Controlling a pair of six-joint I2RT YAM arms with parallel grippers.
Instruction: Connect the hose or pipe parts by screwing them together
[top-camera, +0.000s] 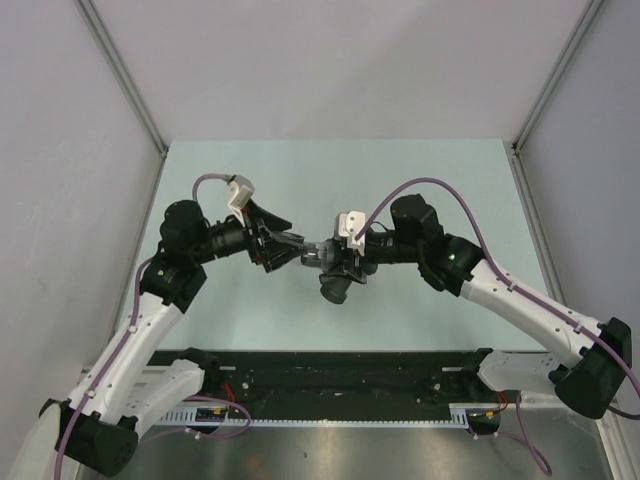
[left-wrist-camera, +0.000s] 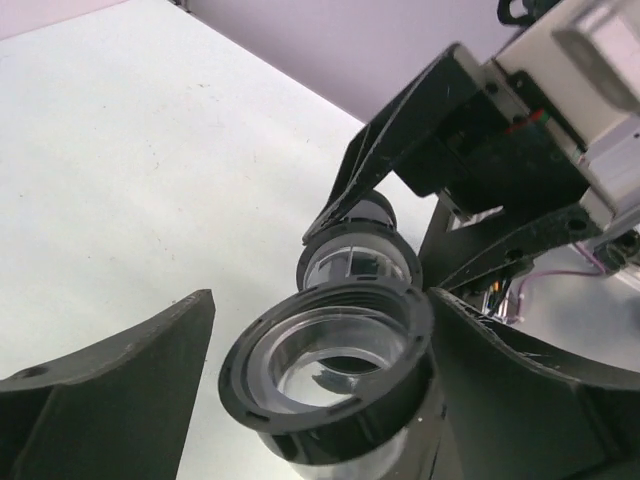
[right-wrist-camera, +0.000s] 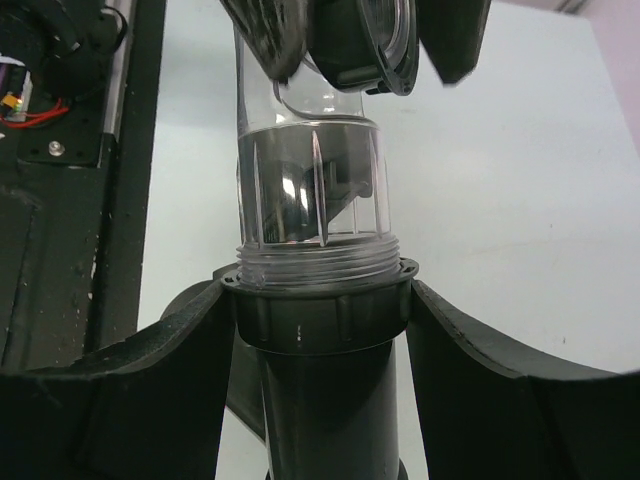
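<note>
The hose or pipe parts (top-camera: 333, 283) hang joined above the table's middle, between both grippers. In the right wrist view a clear threaded connector (right-wrist-camera: 310, 200) stands in a black ring nut (right-wrist-camera: 320, 310) on a dark pipe fitting (right-wrist-camera: 325, 410). My right gripper (right-wrist-camera: 318, 295) is shut on that nut, a finger against each flank. In the left wrist view my left gripper (left-wrist-camera: 320, 330) is open around a second black ring nut (left-wrist-camera: 330, 365) on the clear part's other end. Its left finger (left-wrist-camera: 120, 390) stands clear of the nut and its right finger (left-wrist-camera: 520, 390) lies against it.
The pale green table (top-camera: 250, 170) lies below the held parts. Grey walls (top-camera: 60, 150) close in the left, right and back. A black rail (top-camera: 340, 375) with the arm bases runs along the near edge. The right gripper's body (left-wrist-camera: 500, 150) is close in front of the left wrist camera.
</note>
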